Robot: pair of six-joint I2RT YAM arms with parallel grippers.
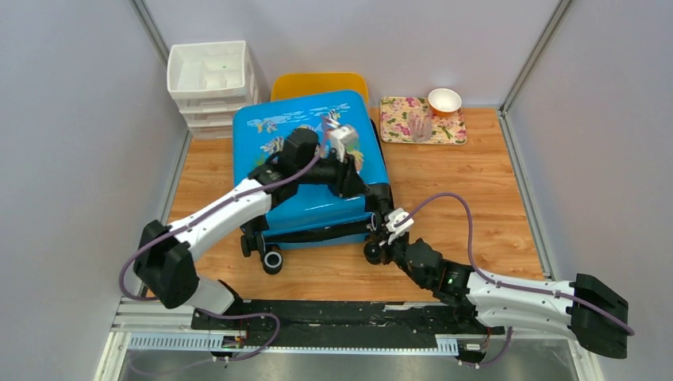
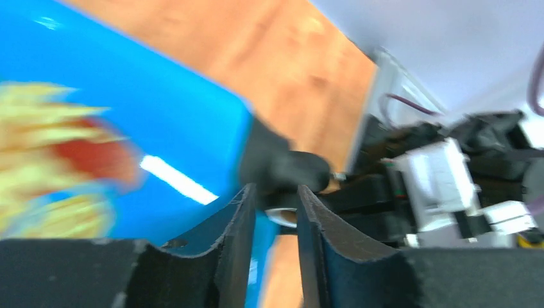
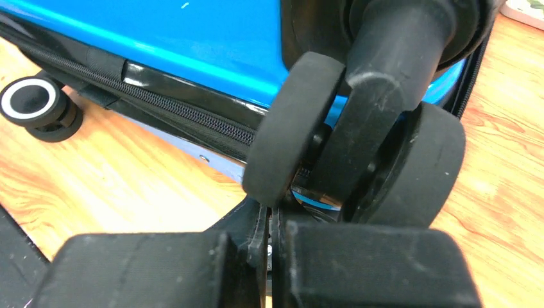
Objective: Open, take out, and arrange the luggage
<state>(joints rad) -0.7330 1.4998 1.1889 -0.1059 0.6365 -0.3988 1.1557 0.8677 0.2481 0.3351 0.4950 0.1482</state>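
The luggage (image 1: 309,151), a glossy blue hard-shell suitcase with fish print, lies flat and closed on the wooden table. My left gripper (image 1: 373,202) reaches over its lid to the near right corner. In the left wrist view the blue shell (image 2: 160,115) is blurred. The left gripper (image 2: 274,192) has a narrow gap between its fingers, with the black corner trim (image 2: 282,167) just past the tips. My right gripper (image 1: 379,238) is at the near right caster. In the right wrist view it (image 3: 268,215) is shut, its tips against the twin black wheel (image 3: 289,135) under the shell (image 3: 192,38) and zipper (image 3: 192,115).
A yellow tub (image 1: 317,83) stands behind the suitcase. A white drawer unit (image 1: 210,75) is at the back left. A floral tray (image 1: 401,131) with a white bowl (image 1: 444,99) and a clear glass (image 1: 421,123) is at the back right. Another caster (image 1: 272,260) (image 3: 29,102) sits near left.
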